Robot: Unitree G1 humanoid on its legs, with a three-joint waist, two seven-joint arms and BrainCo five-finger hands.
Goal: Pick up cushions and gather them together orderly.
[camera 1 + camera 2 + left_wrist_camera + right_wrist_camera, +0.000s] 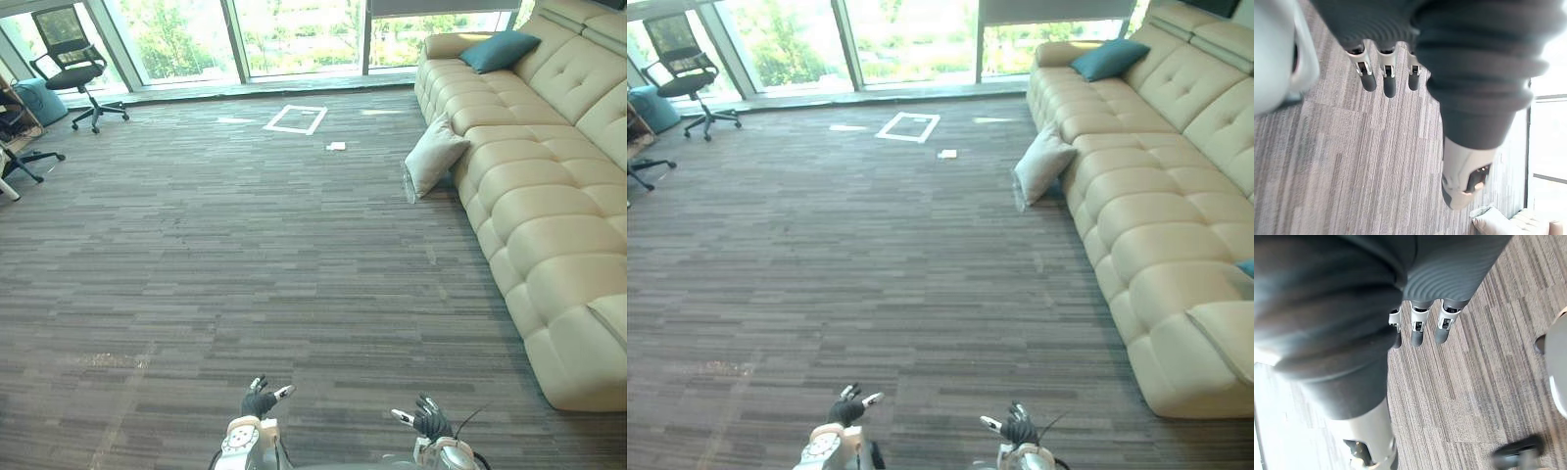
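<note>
Fingers (1388, 83) relaxed, holding nothing | left hand (260, 401), right hand (429, 419) low over carpet (245, 245) | beige cushion (433, 155) against sofa (549, 196)

Floor (245, 255): grey striped carpet is carrying everything here, with the sofa (549, 225) standing along one side of it.
Sofa seats: a teal cushion (500, 49) is lying on the cream tufted seat at the sofa's far end, by the armrest.
Cream cushion (433, 155): is standing on the floor and leaning against the sofa's front, nearer its far end.
Taped rectangle (319, 121): a white outline is lying on the floor, well apart from the sofa's far end.
White scrap (337, 146): is lying between the taped rectangle and the sofa.
Office chair (73, 64): is standing far across the floor from the sofa.
Teal beanbag (44, 98): is sitting beside the office chair, farther from the sofa.
</note>
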